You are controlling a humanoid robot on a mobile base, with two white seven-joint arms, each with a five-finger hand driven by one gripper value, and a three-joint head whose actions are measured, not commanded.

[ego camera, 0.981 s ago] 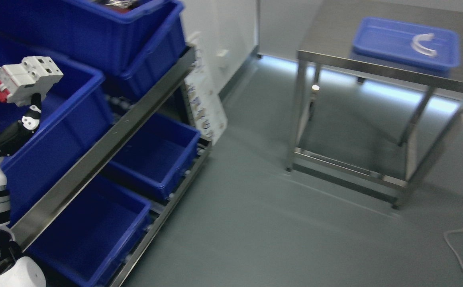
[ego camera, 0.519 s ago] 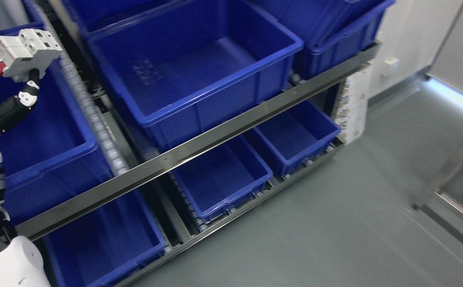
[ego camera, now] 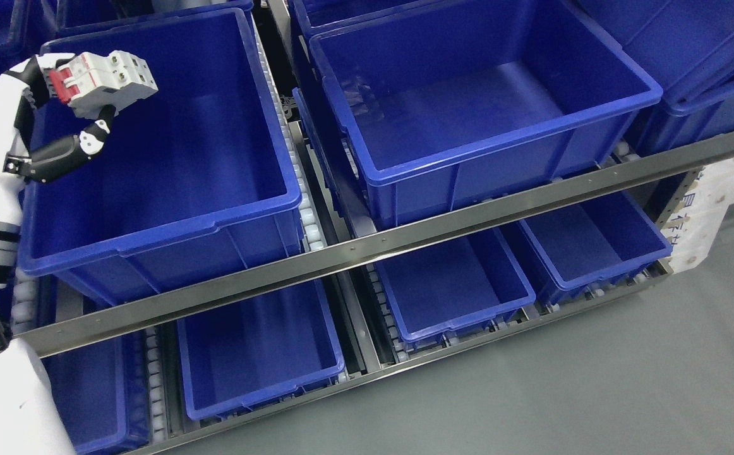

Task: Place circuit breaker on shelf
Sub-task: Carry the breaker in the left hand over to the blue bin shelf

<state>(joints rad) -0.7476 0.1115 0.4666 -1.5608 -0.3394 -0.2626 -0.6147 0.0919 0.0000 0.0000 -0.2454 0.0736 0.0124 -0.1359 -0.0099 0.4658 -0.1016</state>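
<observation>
The left robot hand [ego camera: 64,101] is closed around a white circuit breaker [ego camera: 105,82] with red switches, holding it over the far left corner of a large blue bin [ego camera: 171,208] on the shelf [ego camera: 405,237]. The breaker seems to hang clear of the bin's floor, though its height above it is hard to judge. A second large blue bin [ego camera: 499,151] sits to the right on the same level, behind the shelf's steel front rail. Smaller blue bins [ego camera: 449,297] lie on the level below.

Blue bins [ego camera: 481,107], grey floor [ego camera: 594,392]
</observation>
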